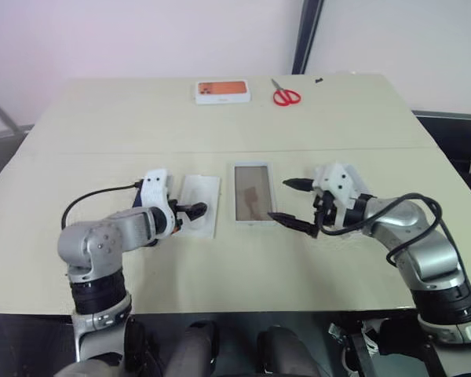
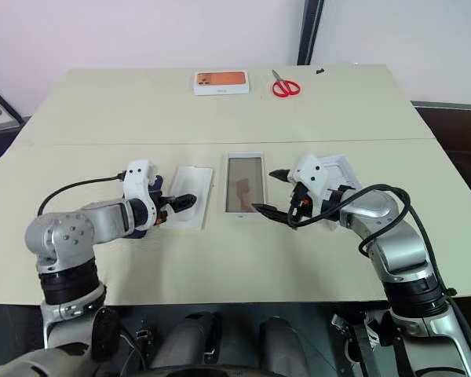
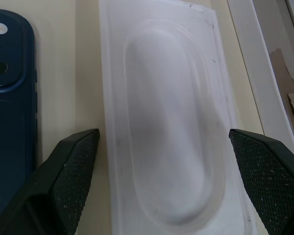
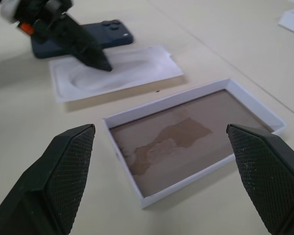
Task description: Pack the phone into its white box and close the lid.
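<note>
Left hand (image 1: 195,210) hides most of phone (image 4: 83,38); lid underneath right hand (image 1: 292,203).

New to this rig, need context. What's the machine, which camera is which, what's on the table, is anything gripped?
It is a humanoid robot with two arms, each ending in a two-finger black gripper. The two wide pictures come from its head camera, looking down over the table; the two close ones come from cameras on the wrists.

On the table: the white box, open, with a brownish bottom; a flat white insert beside it; the phone, dark blue, to the left of the insert; farther back a white box with an orange picture and red scissors.

The left gripper hovers over the insert, the right gripper at the box. Both are open, holding nothing.
</note>
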Action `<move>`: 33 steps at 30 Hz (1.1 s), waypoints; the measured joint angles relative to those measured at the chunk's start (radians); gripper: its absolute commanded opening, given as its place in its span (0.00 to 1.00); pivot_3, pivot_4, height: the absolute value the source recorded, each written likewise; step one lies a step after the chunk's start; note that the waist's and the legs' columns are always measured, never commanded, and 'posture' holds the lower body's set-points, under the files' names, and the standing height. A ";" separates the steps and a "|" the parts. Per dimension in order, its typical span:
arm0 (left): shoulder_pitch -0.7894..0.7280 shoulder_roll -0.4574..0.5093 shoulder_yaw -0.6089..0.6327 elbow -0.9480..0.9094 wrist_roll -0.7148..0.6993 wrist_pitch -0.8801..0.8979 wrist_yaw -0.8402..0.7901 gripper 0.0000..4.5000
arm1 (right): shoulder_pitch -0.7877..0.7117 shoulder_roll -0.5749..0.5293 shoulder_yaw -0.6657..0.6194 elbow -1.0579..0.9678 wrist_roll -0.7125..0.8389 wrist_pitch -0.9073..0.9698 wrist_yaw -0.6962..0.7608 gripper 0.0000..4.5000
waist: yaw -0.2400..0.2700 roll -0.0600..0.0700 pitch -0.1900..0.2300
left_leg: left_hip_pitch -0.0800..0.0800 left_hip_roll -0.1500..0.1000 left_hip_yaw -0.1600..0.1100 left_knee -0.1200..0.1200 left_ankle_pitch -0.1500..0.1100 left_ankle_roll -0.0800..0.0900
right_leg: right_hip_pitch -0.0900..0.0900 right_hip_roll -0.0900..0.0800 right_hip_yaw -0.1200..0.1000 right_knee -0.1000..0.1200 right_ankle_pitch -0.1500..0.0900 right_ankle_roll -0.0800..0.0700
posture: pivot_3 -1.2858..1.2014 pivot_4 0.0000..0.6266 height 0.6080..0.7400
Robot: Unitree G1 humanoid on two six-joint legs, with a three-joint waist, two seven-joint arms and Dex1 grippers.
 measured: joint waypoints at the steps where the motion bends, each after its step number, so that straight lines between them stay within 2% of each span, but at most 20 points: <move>1: -0.008 0.001 0.003 0.008 0.005 0.006 -0.003 0.99 | 0.003 -0.001 0.003 -0.007 -0.003 -0.004 0.002 1.00 | 0.000 0.000 0.000 | 0.000 0.000 0.000 0.000 0.000 0.000 | 0.000 0.000 0.000 0.000 0.000 0.000 | 0.52 0.24 1.00; 4: -0.028 0.006 0.002 0.038 0.028 0.010 -0.014 0.80 | 0.012 -0.001 0.007 -0.021 -0.005 -0.013 0.000 1.00 | 0.001 0.000 0.000 | 0.000 0.000 0.000 0.001 0.000 0.000 | 0.000 0.000 0.000 0.000 0.000 0.000 | 0.52 0.24 1.00; 7: -0.034 0.017 0.004 0.062 0.053 0.005 -0.018 0.50 | 0.020 -0.001 0.008 -0.025 -0.005 -0.014 -0.004 1.00 | 0.001 0.000 0.000 | 0.000 0.000 0.000 0.001 0.000 -0.001 | 0.000 0.000 0.000 0.000 0.000 0.000 | 0.52 0.24 1.00; 11: -0.034 0.024 0.009 0.083 0.089 -0.010 -0.023 0.04 | 0.030 -0.001 0.008 -0.030 -0.005 -0.014 -0.008 1.00 | 0.001 0.000 0.000 | 0.000 0.000 0.000 0.001 0.000 -0.001 | 0.000 0.000 0.000 0.000 0.000 0.000 | 0.52 0.24 1.00; 12: -0.037 0.024 0.012 0.083 0.089 -0.012 -0.029 0.01 | 0.030 -0.001 0.008 -0.031 -0.005 -0.014 -0.009 1.00 | 0.001 0.000 0.000 | 0.000 0.000 0.000 0.001 0.000 -0.001 | 0.000 0.000 0.000 0.000 0.000 0.000 | 0.52 0.24 1.00; 17: -0.046 0.023 0.017 0.088 0.111 -0.017 -0.044 0.01 | 0.030 -0.001 0.008 -0.036 -0.005 -0.014 -0.014 1.00 | 0.000 0.000 0.000 | 0.000 0.000 0.000 0.001 0.000 -0.001 | 0.000 0.000 0.000 0.000 0.000 0.000 | 0.52 0.24 1.00; 20: -0.065 0.003 0.070 0.087 0.110 -0.011 -0.049 0.01 | 0.029 -0.001 0.008 -0.036 -0.005 -0.014 -0.014 1.00 | 0.000 0.000 0.000 | 0.000 0.000 0.000 0.001 0.000 0.000 | 0.000 0.000 0.000 0.000 0.000 0.000 | 0.52 0.24 1.00; 25: -0.146 -0.080 0.327 0.073 0.086 0.019 -0.061 0.01 | 0.023 -0.004 0.008 -0.036 -0.005 -0.014 -0.013 1.00 | 0.000 -0.001 0.001 | -0.001 0.000 0.000 0.001 0.000 -0.001 | -0.001 0.000 -0.001 0.001 0.000 0.000 | 0.52 0.24 1.00; 28: -0.197 -0.149 0.414 0.022 0.044 0.036 -0.063 0.01 | -0.005 -0.008 0.008 -0.026 -0.006 -0.015 -0.007 1.00 | 0.002 -0.002 0.001 | -0.002 0.000 0.000 0.003 0.000 -0.001 | 0.000 0.000 -0.001 0.000 0.000 0.001 | 0.52 0.24 1.00; 33: -0.239 -0.327 0.416 -0.004 0.001 0.036 -0.029 0.01 | -0.037 -0.010 0.008 0.001 -0.017 -0.034 -0.002 1.00 | 0.001 -0.003 0.001 | -0.002 0.000 0.000 0.004 0.000 -0.001 | 0.001 -0.001 -0.001 -0.001 0.001 0.002 | 0.52 0.24 1.00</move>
